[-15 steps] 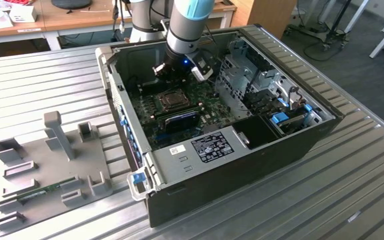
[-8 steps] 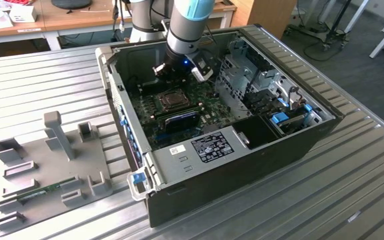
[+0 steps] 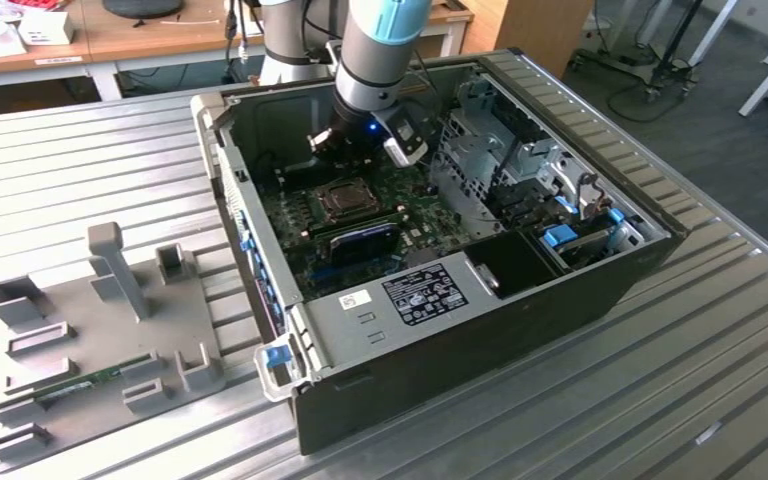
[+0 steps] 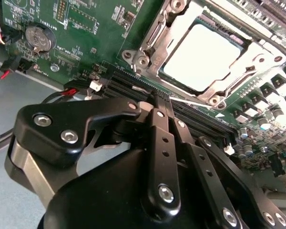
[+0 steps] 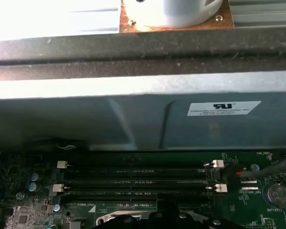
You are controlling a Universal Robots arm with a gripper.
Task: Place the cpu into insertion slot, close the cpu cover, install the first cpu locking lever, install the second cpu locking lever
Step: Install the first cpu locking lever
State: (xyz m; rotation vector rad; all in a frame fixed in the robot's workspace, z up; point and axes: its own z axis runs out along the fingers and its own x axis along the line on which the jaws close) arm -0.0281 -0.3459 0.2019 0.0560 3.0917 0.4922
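We judge the cpu [image 4: 205,57] light, stiff and thin, with a smooth metal top that gives little purchase. It is fragile where it meets the contacts under it, so any hold belongs on its side edges, never a squeeze across the face. As things lie, those edges are boxed in: the cpu sits flat in the slot [image 3: 347,201], and the cover [image 4: 250,55] appears folded down around it, leaving only the bright top bare. The cover looks like thin, springy sheet metal on a hinge, best pressed at its free edge rather than gripped. We cannot tell whether either locking lever is latched.

The claw [image 4: 157,99] has its fingers drawn together with nothing seen between them. In the second wrist view its tips hang just over the memory slots [image 4: 128,86], and the cpu lies past those slots, near the tips but apart from them.

In the exterior view the case [image 3: 491,330] lies open across the middle of the tabletop [image 3: 91,170]. The slot sits around the middle of the board [image 3: 424,215], with the claw above the board's far edge.
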